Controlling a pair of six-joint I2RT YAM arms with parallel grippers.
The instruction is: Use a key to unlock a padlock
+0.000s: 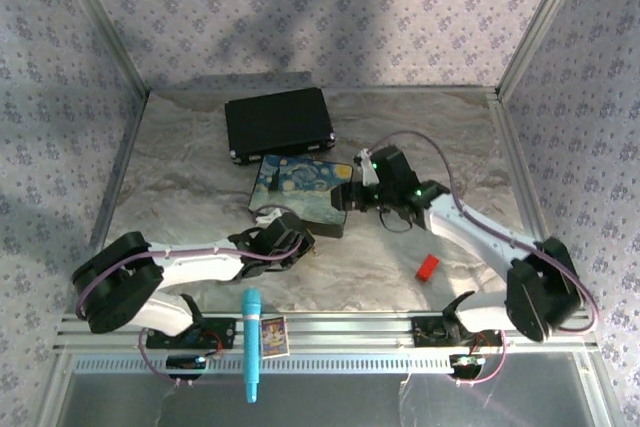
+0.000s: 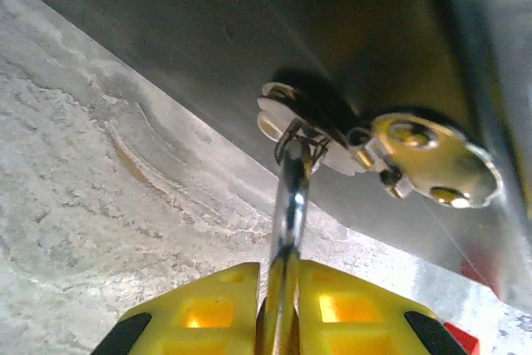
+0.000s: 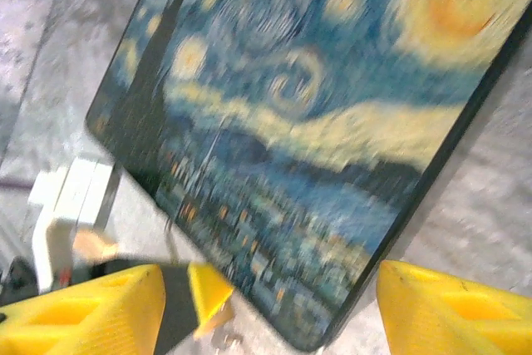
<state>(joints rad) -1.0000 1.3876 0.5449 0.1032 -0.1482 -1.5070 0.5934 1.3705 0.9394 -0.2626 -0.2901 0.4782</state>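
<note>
Left gripper (image 2: pixel 283 270) pinches the key (image 2: pixel 288 197); right gripper (image 3: pixel 299 288) stands open.

The thin silvery key, seen edge-on, is clamped between the yellow fingers and reaches up to the dark near side of the painted box (image 1: pixel 300 187). A brass-toned piece just beside its tip is probably the box's latch plate, though the close view is too blurred to be sure. The right gripper's jaws are wide apart at the box's right edge, holding nothing.

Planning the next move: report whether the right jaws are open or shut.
Open. The right gripper has its jaws wide apart over the box.
</note>
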